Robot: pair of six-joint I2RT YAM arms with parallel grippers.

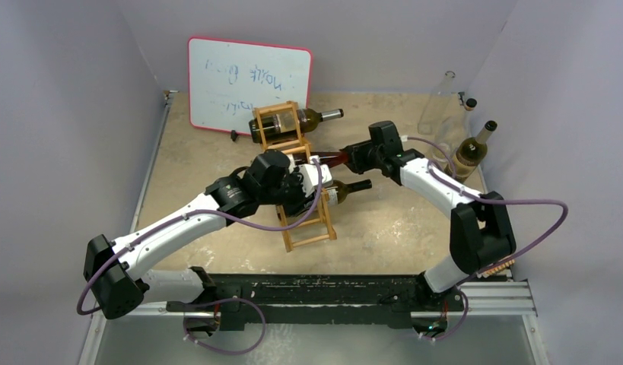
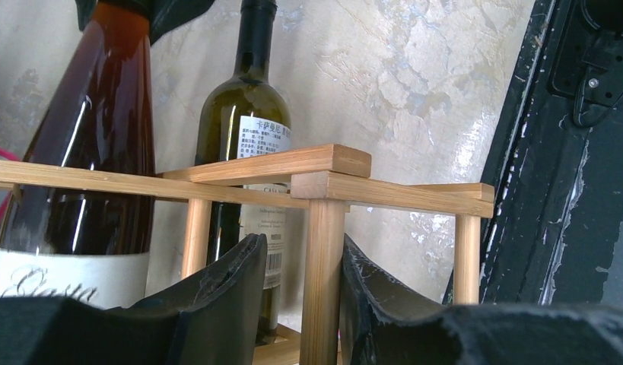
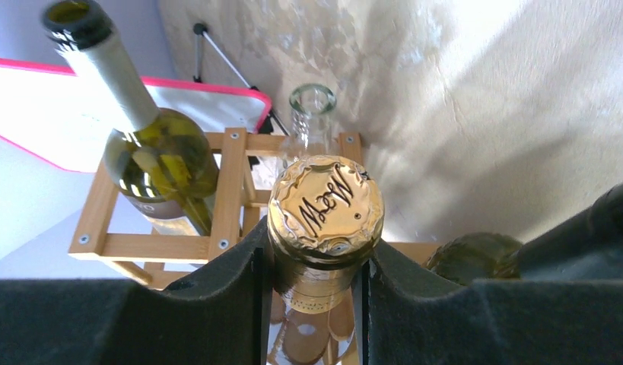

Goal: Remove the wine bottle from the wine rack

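A tan, mottled table [image 1: 384, 228] is enclosed on three sides by pale lilac walls [image 1: 65, 114]. A red-edged whiteboard [image 1: 247, 80] is leaned against the back wall. A black rail [image 1: 331, 291] is fixed along the near edge.

White-shelled arms [image 1: 179, 228], black joints [image 1: 110, 285], looping purple cables [image 1: 521, 205], matte black fingers [image 3: 179, 312]

Bare table [image 1: 392, 228] lies open right of the near end of the wine rack [image 1: 312, 240] and far-left of it. The wine bottle [image 1: 332, 158], the far bottle [image 1: 312, 120] and the near bottle [image 1: 352, 185] jut right. The whiteboard [image 1: 247, 76] blocks the far end; standing bottles [image 1: 469, 148] crowd the far right corner.
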